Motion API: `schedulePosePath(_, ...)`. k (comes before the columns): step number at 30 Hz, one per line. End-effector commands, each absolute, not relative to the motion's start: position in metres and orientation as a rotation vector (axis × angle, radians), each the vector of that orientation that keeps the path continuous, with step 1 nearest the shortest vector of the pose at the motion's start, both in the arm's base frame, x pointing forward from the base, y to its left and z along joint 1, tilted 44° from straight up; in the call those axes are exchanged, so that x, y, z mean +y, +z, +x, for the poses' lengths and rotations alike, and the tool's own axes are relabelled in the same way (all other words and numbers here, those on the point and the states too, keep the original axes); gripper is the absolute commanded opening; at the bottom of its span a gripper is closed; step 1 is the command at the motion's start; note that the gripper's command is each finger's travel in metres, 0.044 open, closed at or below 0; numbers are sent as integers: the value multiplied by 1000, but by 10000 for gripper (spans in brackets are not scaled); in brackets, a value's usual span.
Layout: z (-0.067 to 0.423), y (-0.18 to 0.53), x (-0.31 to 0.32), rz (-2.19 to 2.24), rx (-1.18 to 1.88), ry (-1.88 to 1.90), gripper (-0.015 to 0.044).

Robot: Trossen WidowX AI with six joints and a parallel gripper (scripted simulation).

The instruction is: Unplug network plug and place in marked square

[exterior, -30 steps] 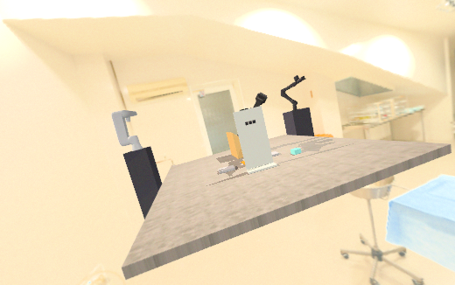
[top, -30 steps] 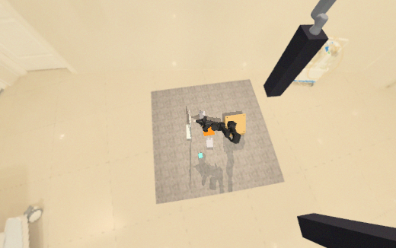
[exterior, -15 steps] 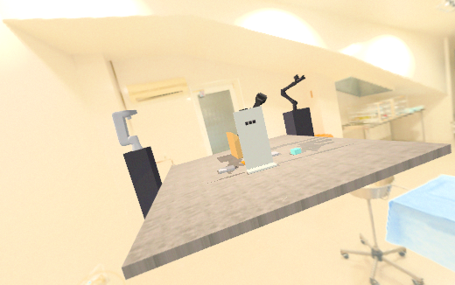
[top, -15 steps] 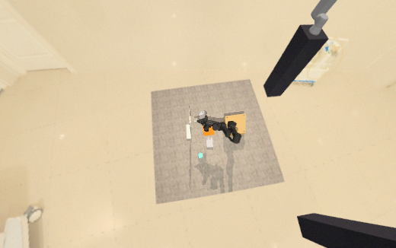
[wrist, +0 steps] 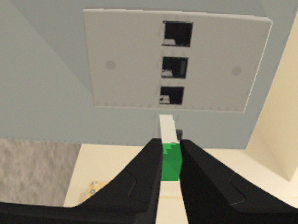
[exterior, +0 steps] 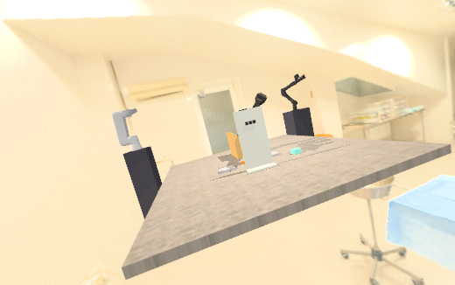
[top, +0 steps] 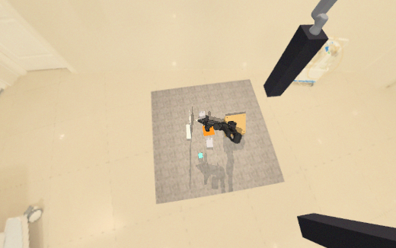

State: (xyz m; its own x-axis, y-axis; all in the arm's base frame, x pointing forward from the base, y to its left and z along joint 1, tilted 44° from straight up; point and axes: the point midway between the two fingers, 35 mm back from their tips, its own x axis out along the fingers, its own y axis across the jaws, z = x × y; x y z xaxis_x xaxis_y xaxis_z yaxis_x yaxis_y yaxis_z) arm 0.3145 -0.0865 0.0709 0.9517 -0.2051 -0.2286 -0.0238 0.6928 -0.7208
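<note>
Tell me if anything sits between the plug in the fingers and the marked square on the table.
Nothing visible does. The gripper holds the plug clear of the panel, and the marked square lies directly below the arm.
</note>
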Motion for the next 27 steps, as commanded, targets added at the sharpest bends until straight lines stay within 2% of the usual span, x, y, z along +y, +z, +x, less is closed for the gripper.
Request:
schedulePosePath(1,311,73,-87,-808,297,-105,0)
schedulePosePath(27,304,90,-103,-805,303,-103,0)
